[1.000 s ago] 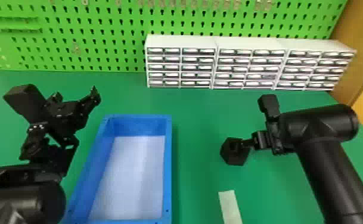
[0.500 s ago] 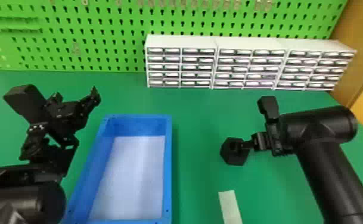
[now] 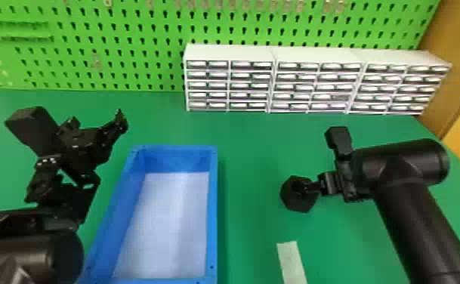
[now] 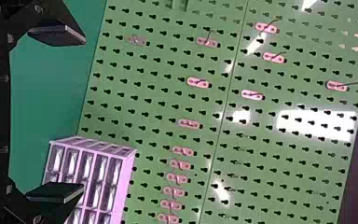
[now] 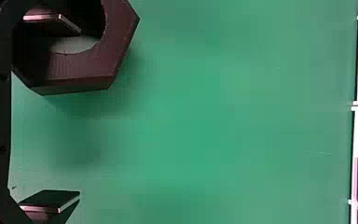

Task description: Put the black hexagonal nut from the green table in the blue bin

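We're seeing L gripper hanging L of the blue bin, fingers standing wide apart. On the green table we're spotting a pale strip, then the black hexagonal nut, R of bin, w/ one R gripper finger poking into its hole, other finger sitting well apart: R's gaping.
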Controlling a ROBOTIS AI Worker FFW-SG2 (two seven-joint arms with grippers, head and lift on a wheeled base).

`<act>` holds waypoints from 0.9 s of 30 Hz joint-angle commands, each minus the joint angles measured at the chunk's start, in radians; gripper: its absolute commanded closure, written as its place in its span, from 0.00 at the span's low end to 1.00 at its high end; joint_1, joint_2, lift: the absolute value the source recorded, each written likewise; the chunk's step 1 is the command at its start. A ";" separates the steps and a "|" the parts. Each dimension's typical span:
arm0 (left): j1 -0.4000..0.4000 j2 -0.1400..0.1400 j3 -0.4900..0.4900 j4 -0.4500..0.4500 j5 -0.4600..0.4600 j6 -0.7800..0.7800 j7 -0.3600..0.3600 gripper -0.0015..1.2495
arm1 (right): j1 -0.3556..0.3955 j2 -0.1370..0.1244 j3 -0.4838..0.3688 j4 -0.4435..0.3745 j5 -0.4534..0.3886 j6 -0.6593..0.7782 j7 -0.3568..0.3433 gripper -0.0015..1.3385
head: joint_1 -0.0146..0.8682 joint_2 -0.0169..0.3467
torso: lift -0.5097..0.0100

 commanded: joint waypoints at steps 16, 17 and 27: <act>-0.001 0.000 -0.001 0.000 -0.002 0.000 -0.001 0.14 | -0.001 0.002 0.013 0.004 0.006 0.000 0.000 0.06 | 0.80 0.07 | 0.79; -0.001 0.000 -0.001 0.002 -0.002 0.000 -0.001 0.14 | -0.001 0.001 0.013 0.004 0.006 -0.002 0.000 0.06 | 0.80 0.07 | 0.79; -0.002 0.000 -0.003 0.002 -0.002 0.000 0.001 0.14 | 0.000 0.001 0.015 0.007 0.008 -0.002 0.000 0.06 | 0.80 0.07 | 0.79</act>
